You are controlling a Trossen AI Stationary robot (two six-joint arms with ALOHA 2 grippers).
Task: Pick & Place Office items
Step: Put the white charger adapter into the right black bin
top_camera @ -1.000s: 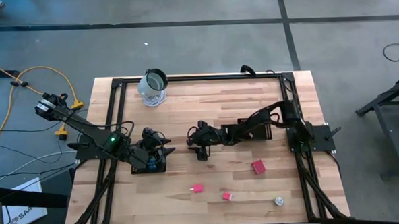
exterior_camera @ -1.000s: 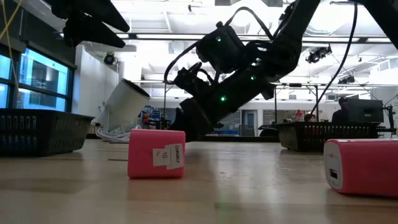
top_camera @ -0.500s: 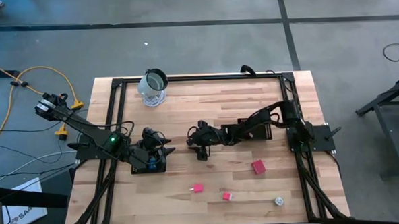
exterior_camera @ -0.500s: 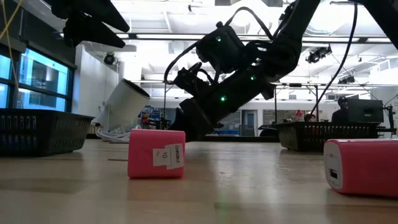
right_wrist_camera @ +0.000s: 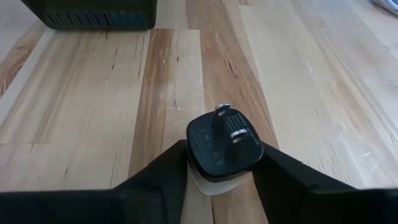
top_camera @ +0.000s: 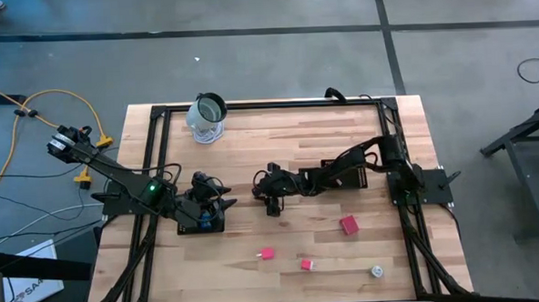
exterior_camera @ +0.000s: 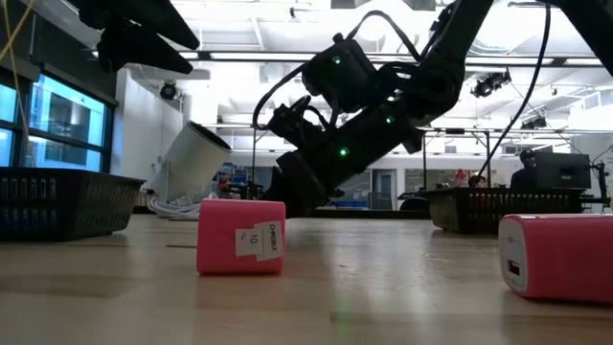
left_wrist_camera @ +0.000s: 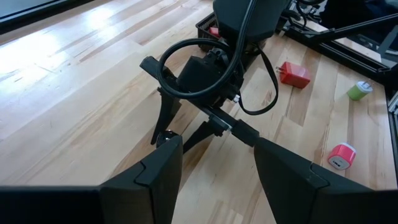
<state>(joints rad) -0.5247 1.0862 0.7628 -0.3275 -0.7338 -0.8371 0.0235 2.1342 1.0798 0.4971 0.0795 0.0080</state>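
Nothing shifts across the views since a second ago, except the right gripper [right_wrist_camera: 217,168] now pinching a dark cube [right_wrist_camera: 224,146] mid-desk. Grasp step; next, I judge, lift straight. Left gripper [left_wrist_camera: 214,158] waits open over the desk.

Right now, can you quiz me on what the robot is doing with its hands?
1. True or false: the right hand has its fingers on both sides of a black plug cube.
2. How many red and pink blocks lie on the table in the high view? A one, B three, C six.
3. Which hand holds nothing?
Key: 1 true; 2 B; 3 the left hand.
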